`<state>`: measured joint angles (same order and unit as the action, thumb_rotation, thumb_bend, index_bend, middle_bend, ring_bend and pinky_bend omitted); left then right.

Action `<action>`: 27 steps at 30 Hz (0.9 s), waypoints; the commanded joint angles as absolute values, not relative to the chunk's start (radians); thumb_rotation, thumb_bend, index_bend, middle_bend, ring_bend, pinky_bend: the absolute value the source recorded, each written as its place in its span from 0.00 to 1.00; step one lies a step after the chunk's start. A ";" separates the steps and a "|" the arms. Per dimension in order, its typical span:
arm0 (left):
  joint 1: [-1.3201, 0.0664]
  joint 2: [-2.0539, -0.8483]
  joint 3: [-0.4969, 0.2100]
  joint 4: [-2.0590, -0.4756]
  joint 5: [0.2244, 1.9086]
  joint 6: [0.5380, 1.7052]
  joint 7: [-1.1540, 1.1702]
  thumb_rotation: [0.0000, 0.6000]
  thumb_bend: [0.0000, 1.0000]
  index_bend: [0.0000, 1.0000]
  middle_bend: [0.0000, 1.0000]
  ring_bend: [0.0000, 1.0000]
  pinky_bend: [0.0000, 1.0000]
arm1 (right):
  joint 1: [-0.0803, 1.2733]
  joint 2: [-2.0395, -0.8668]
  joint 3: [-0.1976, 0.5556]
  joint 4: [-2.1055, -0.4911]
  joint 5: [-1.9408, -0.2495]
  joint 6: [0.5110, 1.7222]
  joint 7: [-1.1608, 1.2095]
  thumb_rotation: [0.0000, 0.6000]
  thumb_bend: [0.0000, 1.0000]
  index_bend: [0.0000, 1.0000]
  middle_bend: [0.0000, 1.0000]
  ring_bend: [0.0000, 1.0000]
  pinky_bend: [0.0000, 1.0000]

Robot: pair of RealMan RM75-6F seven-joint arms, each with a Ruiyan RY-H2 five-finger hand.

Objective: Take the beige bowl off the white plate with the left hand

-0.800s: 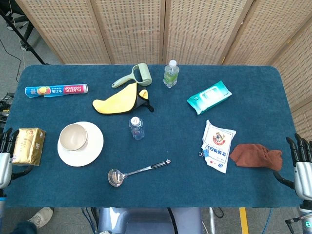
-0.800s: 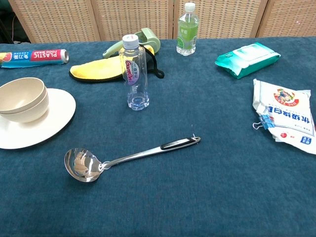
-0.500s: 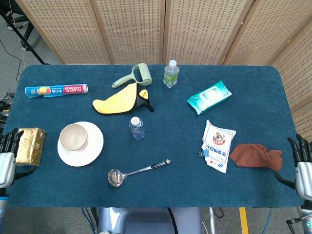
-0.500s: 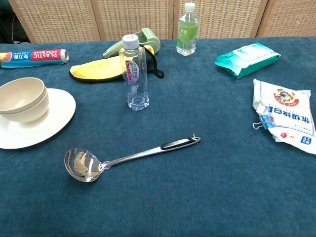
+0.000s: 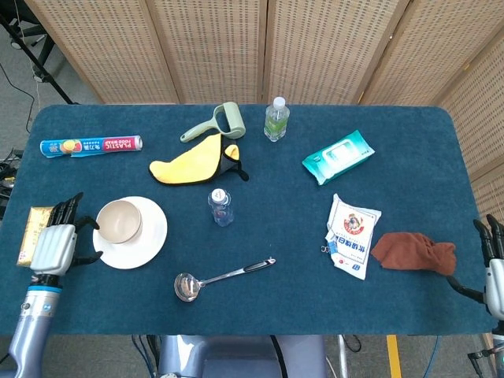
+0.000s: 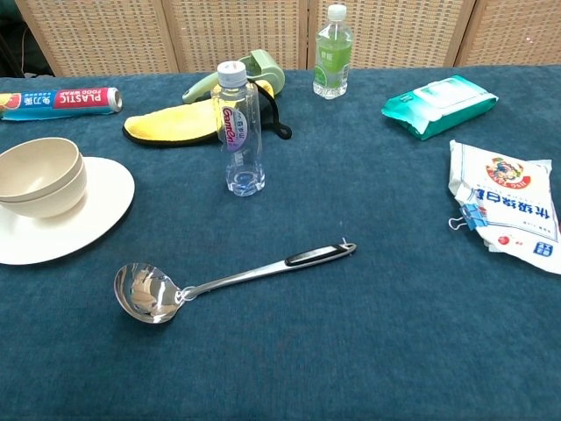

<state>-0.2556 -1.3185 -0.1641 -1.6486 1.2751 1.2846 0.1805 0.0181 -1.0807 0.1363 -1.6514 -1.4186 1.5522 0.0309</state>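
Observation:
The beige bowl sits upright on the white plate at the table's left; the chest view shows the bowl and plate at its left edge. My left hand hovers just left of the plate, fingers spread and holding nothing, a short gap from the bowl. My right hand shows only partly at the right edge of the head view, off the table, fingers apart. Neither hand appears in the chest view.
A yellow packet lies partly under my left hand. A ladle, clear bottle, yellow cloth, plastic-wrap box, green roller, green bottle, wipes pack, white bag and brown cloth lie around.
My left hand has moved right and onto the table, from the left edge beside the yellow packet to just beside the plate. The right hand has slipped slightly further out of frame.

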 commanded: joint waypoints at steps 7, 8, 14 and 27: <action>-0.295 -1.361 -0.177 -1.655 1.197 1.238 0.234 1.00 0.21 0.50 0.00 0.00 0.00 | 0.018 -1.075 0.136 -1.656 -1.417 1.548 0.040 1.00 0.00 0.00 0.00 0.00 0.00; -0.297 -1.363 -0.176 -1.655 1.190 1.234 0.230 1.00 0.22 0.50 0.00 0.00 0.00 | 0.018 -1.074 0.136 -1.656 -1.416 1.548 0.041 1.00 0.00 0.00 0.00 0.00 0.00; -0.310 -1.362 -0.176 -1.652 1.160 1.205 0.216 1.00 0.31 0.50 0.00 0.00 0.00 | 0.018 -1.073 0.135 -1.658 -1.417 1.546 0.043 1.00 0.00 0.00 0.00 0.00 0.00; -0.333 -1.381 -0.166 -1.619 1.127 1.162 0.188 1.00 0.31 0.50 0.00 0.00 0.00 | 0.018 -1.070 0.136 -1.661 -1.412 1.544 0.051 1.00 0.00 0.00 0.00 0.00 0.00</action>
<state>-0.3324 -1.3811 -0.1661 -1.6194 1.1270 1.1619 0.1883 0.0176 -1.0698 0.1363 -1.6611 -1.4124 1.5438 0.0506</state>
